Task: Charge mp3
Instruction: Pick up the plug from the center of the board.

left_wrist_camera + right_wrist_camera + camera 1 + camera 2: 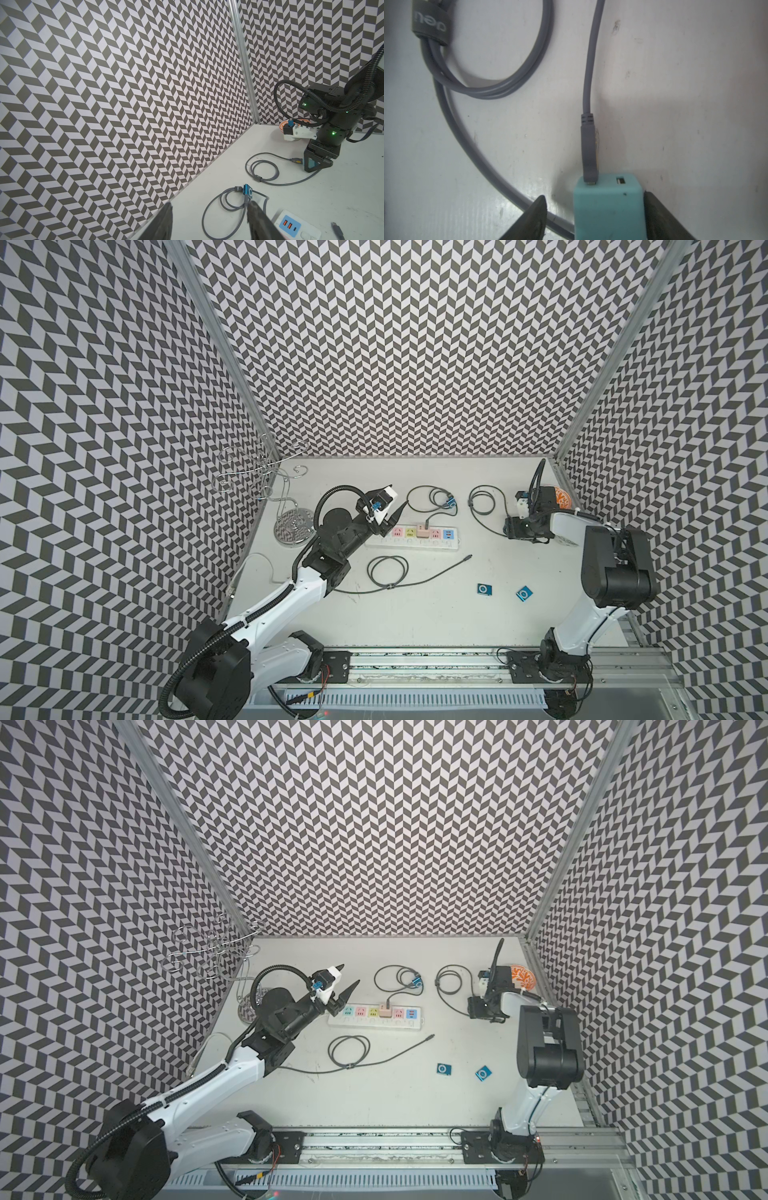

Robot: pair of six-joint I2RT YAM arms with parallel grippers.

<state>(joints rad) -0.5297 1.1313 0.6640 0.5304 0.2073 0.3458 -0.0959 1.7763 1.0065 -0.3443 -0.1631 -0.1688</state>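
Note:
Two loose blue mp3 players (484,589) (525,593) lie at the front right of the table. Another blue mp3 (310,190) sits on a grey cable that runs to a pink adapter (424,530) in the white power strip (411,543). My left gripper (398,494) hovers open over the strip's left end with nothing between its fingers. At the far right, my right gripper (593,201) stands open around a teal charger block (608,212). One finger (654,209) touches the block; the other is apart. A grey USB plug (588,145) sits in the block.
A free grey cable loop (388,570) lies in front of the strip, its plug end (468,557) pointing right. A wire hook stand (293,524) is at the back left. An orange patterned bowl (562,497) sits behind the right arm. Patterned walls close three sides.

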